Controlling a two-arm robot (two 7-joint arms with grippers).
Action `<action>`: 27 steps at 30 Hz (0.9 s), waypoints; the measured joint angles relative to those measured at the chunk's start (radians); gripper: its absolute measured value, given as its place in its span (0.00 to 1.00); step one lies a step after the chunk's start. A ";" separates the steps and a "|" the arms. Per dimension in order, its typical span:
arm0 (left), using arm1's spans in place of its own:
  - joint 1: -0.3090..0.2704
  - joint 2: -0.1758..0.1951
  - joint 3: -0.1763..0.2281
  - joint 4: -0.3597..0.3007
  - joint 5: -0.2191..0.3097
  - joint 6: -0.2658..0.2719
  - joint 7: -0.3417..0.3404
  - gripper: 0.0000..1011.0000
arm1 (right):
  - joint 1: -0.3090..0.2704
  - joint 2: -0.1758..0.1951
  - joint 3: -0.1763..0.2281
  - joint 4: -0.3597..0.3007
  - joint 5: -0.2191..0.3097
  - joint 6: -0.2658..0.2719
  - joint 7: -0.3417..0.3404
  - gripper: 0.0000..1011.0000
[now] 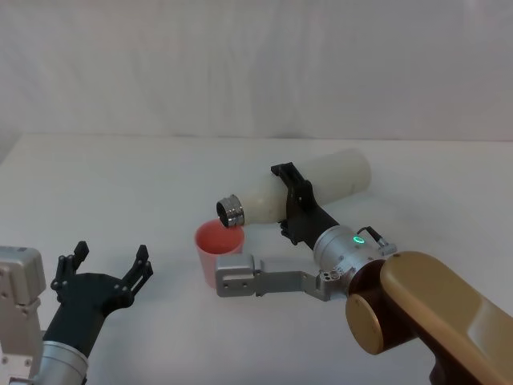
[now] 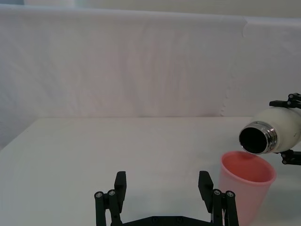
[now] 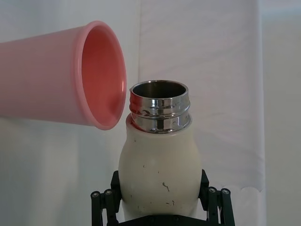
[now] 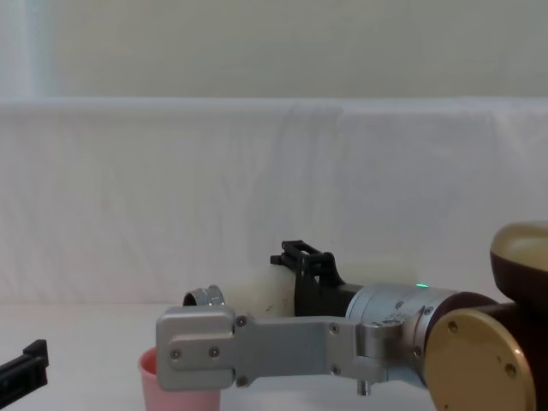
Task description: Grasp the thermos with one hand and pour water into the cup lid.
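While right gripper (image 1: 290, 202) clamps tilted thermos (image 1: 321, 189), neck over cup lid (image 1: 218, 245), left gripper (image 1: 108, 265) spread.

White tabletop (image 1: 120, 184), wrinkled white cloth backdrop (image 2: 122, 66) behind it, pale wall (image 4: 257, 47) above, soft even light

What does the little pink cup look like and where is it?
On the white table, find the right gripper tipping the cream thermos sideways. The cup lid stands upright under its steel neck: small, salmon pink, the only coloured thing there.
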 joint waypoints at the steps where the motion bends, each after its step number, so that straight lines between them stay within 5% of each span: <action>1: 0.000 0.000 0.000 0.000 0.000 0.000 0.000 0.99 | 0.000 0.000 0.000 0.000 -0.001 0.000 0.000 0.95; 27: 0.000 0.000 0.000 0.000 0.000 0.000 0.000 0.99 | 0.009 -0.003 -0.012 0.003 -0.020 0.004 0.002 0.95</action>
